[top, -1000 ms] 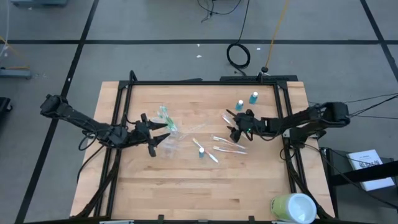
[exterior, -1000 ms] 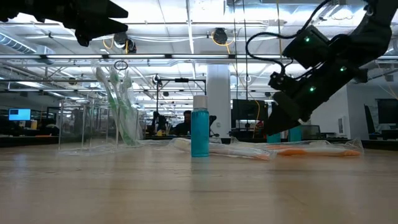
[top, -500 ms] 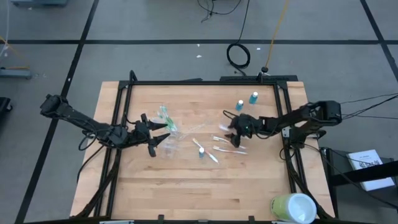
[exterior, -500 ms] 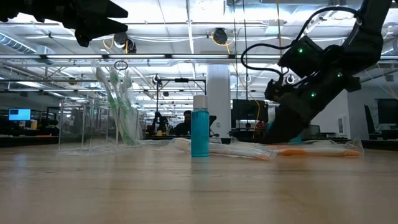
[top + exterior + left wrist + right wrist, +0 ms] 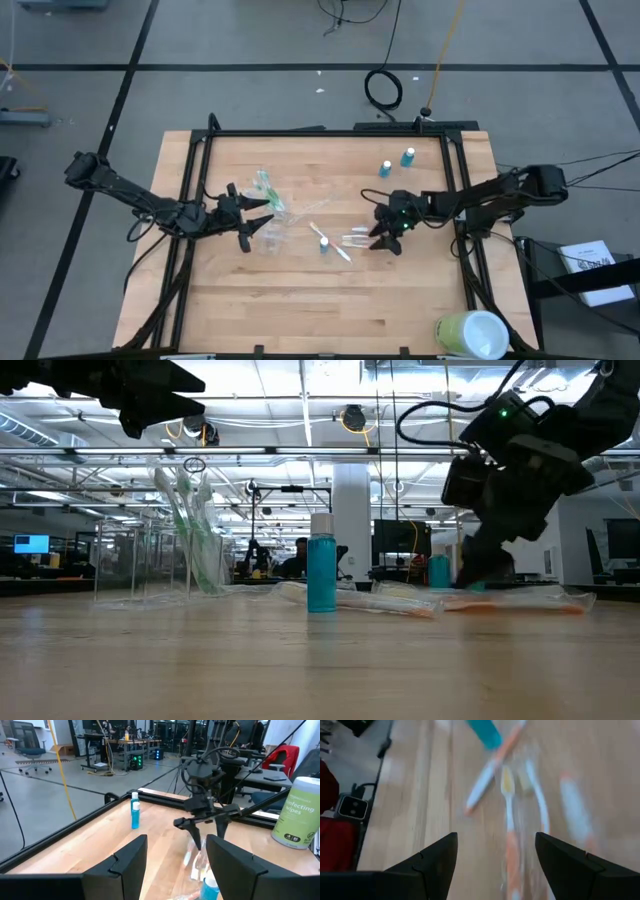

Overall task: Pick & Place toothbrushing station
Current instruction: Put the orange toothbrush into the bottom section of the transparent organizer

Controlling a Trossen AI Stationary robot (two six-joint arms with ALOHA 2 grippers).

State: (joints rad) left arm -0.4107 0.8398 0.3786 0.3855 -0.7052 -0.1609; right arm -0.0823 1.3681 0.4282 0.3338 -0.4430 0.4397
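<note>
The small clear cup (image 5: 274, 229) stands left of the table's middle with green-and-white toothbrushes (image 5: 265, 185) leaning out of it, also seen in the low view as toothbrushes (image 5: 190, 530). My left gripper (image 5: 250, 222) hangs open and level beside the cup, raised above the table, touching nothing. One blue white-capped tube (image 5: 323, 243) stands upright mid-table next to a loose toothbrush (image 5: 335, 247). Wrapped toothbrushes (image 5: 358, 238) lie flat to its right. My right gripper (image 5: 384, 240) slants down over them, open, its fingers either side of an orange-and-white toothbrush (image 5: 510, 820).
Two more blue tubes (image 5: 385, 168) (image 5: 407, 157) stand at the far right of the table. A large pale green-and-white canister (image 5: 470, 335) sits at the near right corner. A black frame rail (image 5: 330, 131) runs round the wooden table top.
My right gripper has moved toward the table's near edge and turned at the wrist, now slanting down over the wrapped toothbrushes; its fingers stay open. One wrapped toothbrush now lies nearer the others; the tubes and cup have not moved.
</note>
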